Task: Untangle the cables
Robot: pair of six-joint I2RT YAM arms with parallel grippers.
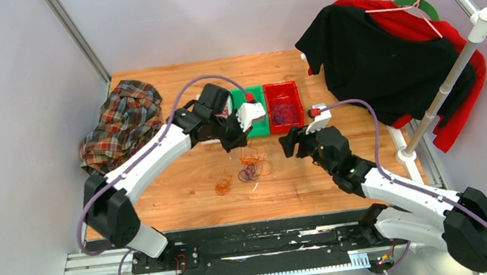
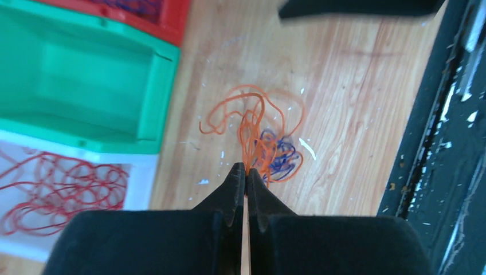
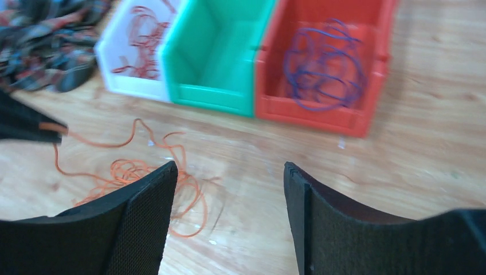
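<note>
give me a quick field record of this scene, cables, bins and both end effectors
left end effector: shut, pinching a strand of the orange cable
right end effector: open, nothing between its fingers, over the table
tangle on table: orange cable mixed with a loose purple cable
small orange bundle: lying apart from the tangle
white bin: red cables
green bin: no cable seen inside
red bin: purple cables
</note>
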